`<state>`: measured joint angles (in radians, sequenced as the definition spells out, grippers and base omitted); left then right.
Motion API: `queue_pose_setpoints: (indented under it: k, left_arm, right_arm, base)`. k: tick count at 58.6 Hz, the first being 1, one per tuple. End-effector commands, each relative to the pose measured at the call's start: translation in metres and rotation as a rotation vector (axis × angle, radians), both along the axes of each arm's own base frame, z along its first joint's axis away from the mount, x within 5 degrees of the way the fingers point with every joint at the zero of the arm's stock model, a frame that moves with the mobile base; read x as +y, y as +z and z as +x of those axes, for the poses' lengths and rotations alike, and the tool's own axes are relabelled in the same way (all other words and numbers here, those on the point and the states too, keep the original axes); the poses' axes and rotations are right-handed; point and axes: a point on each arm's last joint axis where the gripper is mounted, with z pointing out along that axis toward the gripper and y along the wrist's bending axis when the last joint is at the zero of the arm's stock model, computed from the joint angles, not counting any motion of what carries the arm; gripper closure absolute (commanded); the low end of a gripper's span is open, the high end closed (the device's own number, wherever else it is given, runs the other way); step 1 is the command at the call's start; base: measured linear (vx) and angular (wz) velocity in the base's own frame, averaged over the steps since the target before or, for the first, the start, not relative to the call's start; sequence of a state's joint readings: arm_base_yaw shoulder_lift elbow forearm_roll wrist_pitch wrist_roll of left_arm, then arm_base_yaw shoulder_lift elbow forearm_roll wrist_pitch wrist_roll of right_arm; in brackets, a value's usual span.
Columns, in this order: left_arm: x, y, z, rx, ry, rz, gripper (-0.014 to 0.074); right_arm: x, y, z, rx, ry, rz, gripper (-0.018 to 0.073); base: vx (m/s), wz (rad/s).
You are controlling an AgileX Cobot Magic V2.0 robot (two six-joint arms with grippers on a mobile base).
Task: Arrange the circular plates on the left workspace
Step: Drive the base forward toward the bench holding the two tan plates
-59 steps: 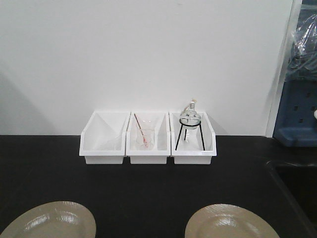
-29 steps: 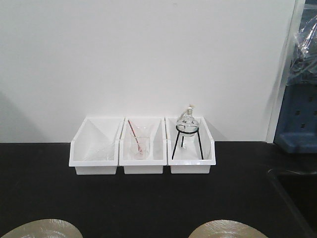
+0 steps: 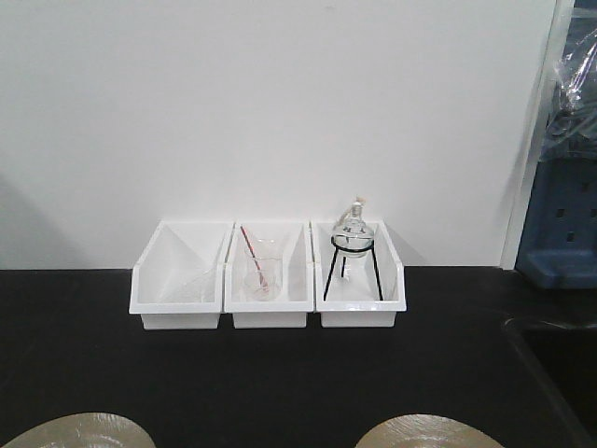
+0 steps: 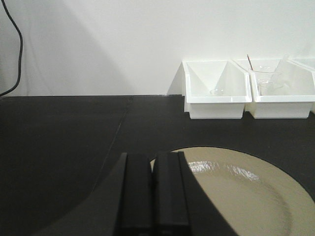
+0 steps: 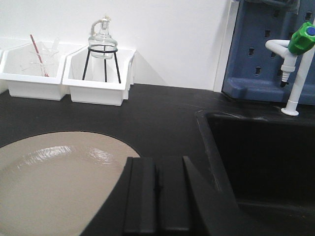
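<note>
Two round beige plates lie flat on the black benchtop (image 3: 298, 373). In the front view only their far rims show at the bottom edge: the left plate (image 3: 79, 432) and the right plate (image 3: 429, 433). In the left wrist view the left plate (image 4: 246, 191) lies just right of my left gripper (image 4: 153, 162), whose jaws are pressed together and hold nothing. In the right wrist view the right plate (image 5: 54, 182) lies left of my right gripper (image 5: 157, 167), also shut and empty. No gripper shows in the front view.
Three white bins (image 3: 268, 275) stand in a row against the back wall: one near-empty, one with a beaker and red rod (image 3: 258, 266), one with a round flask on a black tripod (image 3: 354, 247). A sunken black sink (image 5: 266, 157) with a green-tipped tap (image 5: 295, 64) lies at the right.
The front view has shifted: the bins sit lower and more to the left in the frame, and both plates have slid down to its bottom edge.
</note>
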<state>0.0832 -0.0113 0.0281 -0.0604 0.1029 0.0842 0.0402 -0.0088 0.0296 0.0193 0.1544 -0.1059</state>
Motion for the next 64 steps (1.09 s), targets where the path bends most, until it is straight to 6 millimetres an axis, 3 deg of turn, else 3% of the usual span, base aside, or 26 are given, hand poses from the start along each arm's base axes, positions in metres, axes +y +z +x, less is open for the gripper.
queue_pose_setpoints:
  k: [1,64]
  left_arm:
    - [0.0002,0.004,-0.0006,-0.082,0.002,-0.008,0.0594]
    - [0.0002,0.0041,-0.0006,-0.082,0.002,-0.008,0.0594]
  right_arm:
    - [-0.0001,0.0065,-0.0007,-0.094,0.0,-0.005,0.0557]
    - [-0.0001,0.0078,-0.0007,-0.108,0.0,-0.005,0.0557]
  base:
    - [0.0,0.0]
    - [0.0,0.0]
